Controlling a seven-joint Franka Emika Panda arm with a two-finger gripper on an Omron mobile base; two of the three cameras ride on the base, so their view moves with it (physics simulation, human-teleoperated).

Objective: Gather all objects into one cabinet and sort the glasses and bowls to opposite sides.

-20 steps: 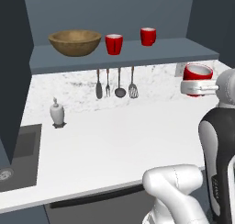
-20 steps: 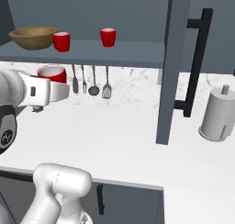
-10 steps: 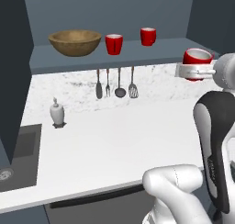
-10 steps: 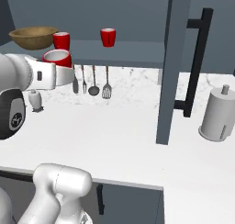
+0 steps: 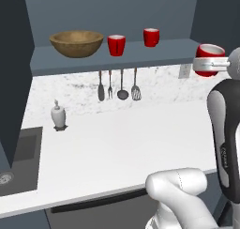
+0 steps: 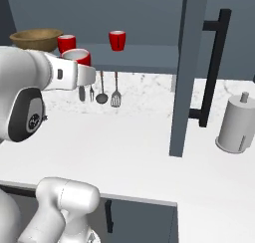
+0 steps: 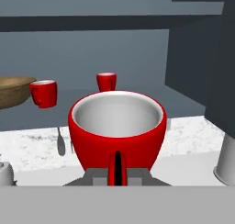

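In the left base view the gripper sits at the right edge of the frame, upper third, its jaws nearly closed on a red cup held upright with its pale inside facing up. The white arm rises along the right edge, with its forearm standing almost vertical and the hand turned level toward the left. In the upper part of the frame lies the cabinet, whose shelf board carries the wooden bowl at upper left, a second red cup just to the right of it, and a third red cup farther right and deeper in. The held cup is right of all three, at about shelf height. Below the shelf hang four utensils, and a soap dispenser stands on the white counter at centre left.

In the right base view the gripper is at upper left, closed on the held cup, which rises just above the hand; the arm's elbow bulks at the left edge, the forearm reaching level to the right. The bowl and one shelf cup show behind it, the other shelf cup toward upper centre. A pale grey paper towel holder stands on the counter at right.

In the hand view the held cup takes up the centre, its handle facing the camera between the fingers at the bottom. Beyond it, the bowl's rim enters at the left edge, a cup beside it, another at centre.
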